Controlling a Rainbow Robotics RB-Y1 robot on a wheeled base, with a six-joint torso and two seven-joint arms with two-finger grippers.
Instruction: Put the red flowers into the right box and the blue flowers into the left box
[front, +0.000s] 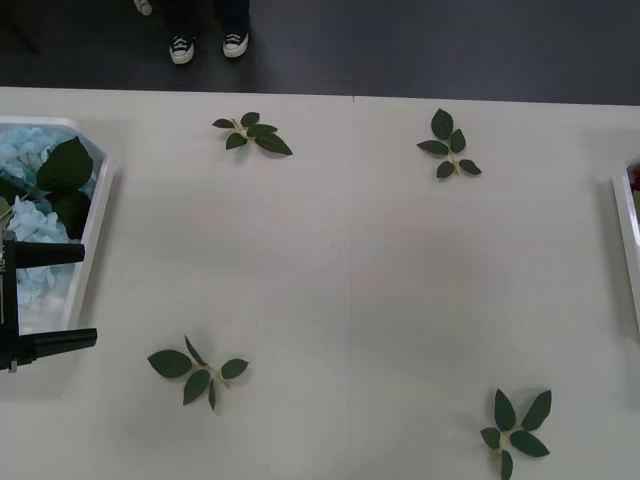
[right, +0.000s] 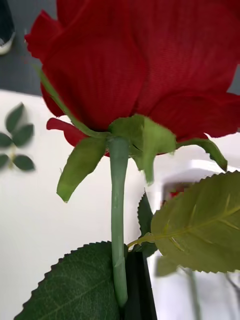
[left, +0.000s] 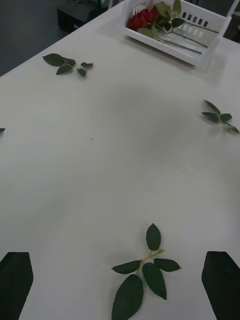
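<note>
A red flower (right: 135, 60) looms close in the right wrist view, its green stem (right: 118, 225) running down beside a black finger (right: 139, 290); my right gripper (right: 125, 300) is shut on that stem. Behind it shows the right box (right: 200, 167). More red flowers (left: 142, 19) lie in the right box (left: 200, 52) far across the table, and its thin rim (front: 626, 230) sits at the front view's right edge. Blue flowers (front: 30, 225) fill the left box (front: 95, 215). My left gripper (front: 90, 295) (left: 119, 260) hangs open at that box's inner side, holding nothing.
Several loose green leaf sprigs lie on the white table: two toward the far edge (front: 252, 133) (front: 448, 145) and two near the front (front: 198, 368) (front: 515, 425). One sprig (left: 142, 272) lies just beyond my left fingers. The table's far edge meets dark floor.
</note>
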